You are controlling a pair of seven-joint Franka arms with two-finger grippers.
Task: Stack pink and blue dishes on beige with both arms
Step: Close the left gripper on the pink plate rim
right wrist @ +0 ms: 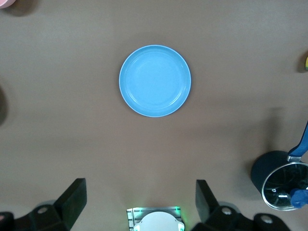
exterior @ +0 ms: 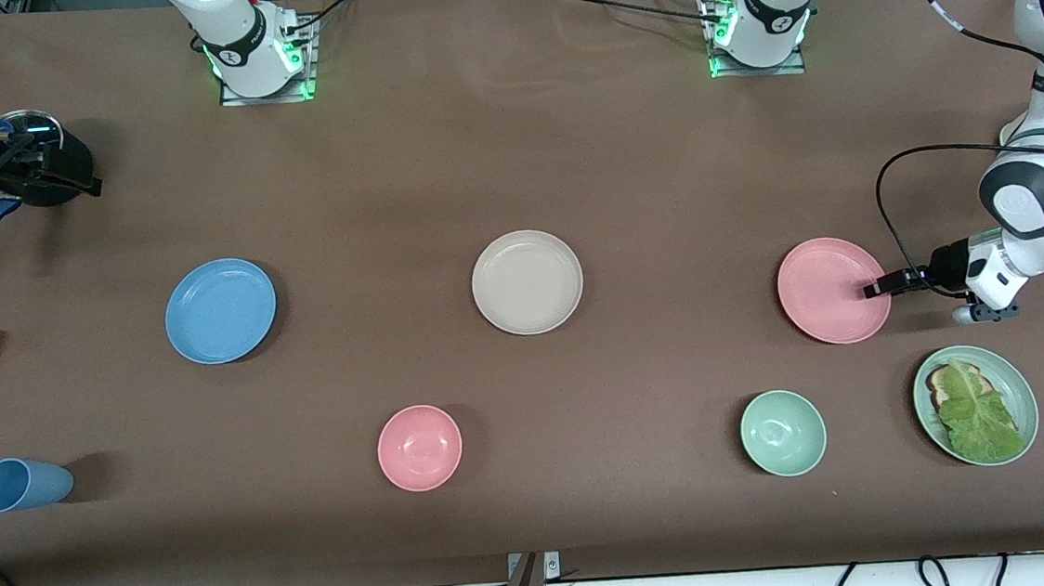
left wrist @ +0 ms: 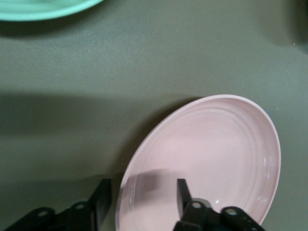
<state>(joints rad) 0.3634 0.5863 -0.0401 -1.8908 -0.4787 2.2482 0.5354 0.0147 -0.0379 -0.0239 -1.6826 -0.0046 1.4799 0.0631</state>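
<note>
Brown tabletop [exterior: 510, 145] seen from above w/ three same-size plates in a row: blue plate [exterior: 220, 310] toward the right arm's end, beige plate [exterior: 527, 281] in the middle, pink plate [exterior: 833, 290] toward the left arm's end, all well apart. Left pincer [exterior: 878, 289] sits low at the pink plate's rim, one finger [left wrist: 182, 195] inside the dish and one outside, straddling the rim; fingers not yet pressed on it, approx. half open. Right pincer [right wrist: 139, 199] hangs high over the tabletop, fingers wide open, holding nothing, blue plate [right wrist: 155, 81] below it. Nearer the front camera: blue cup [exterior: 23, 484] on its side, pink bowl [exterior: 420, 447], green bowl [exterior: 783, 433], green plate [exterior: 975, 404] w/ lettuce on bread.
</note>
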